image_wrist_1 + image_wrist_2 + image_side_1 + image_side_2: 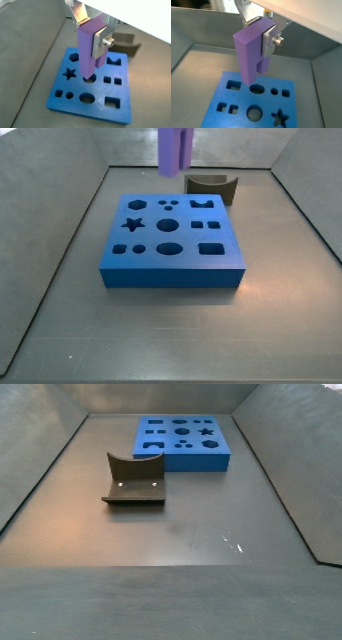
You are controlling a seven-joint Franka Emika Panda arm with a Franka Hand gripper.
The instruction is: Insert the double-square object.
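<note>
The double-square object (87,55) is a tall lavender peg with two parallel square legs and a gap between them, hanging upright. My gripper (92,37) is shut on its upper part, with a silver finger plate on each side; both wrist views show this (261,35). The peg (246,55) hangs clear above the blue block with shaped holes (80,85), its lower end over the block's far rows of holes. In a side view only the peg (175,150) shows, above the far edge of the block (187,238); the gripper is out of frame.
A dark grey curved piece (211,188) stands on the floor just behind the block and shows in another side view (134,479), in front of the block (187,459). Grey walls enclose the floor on all sides.
</note>
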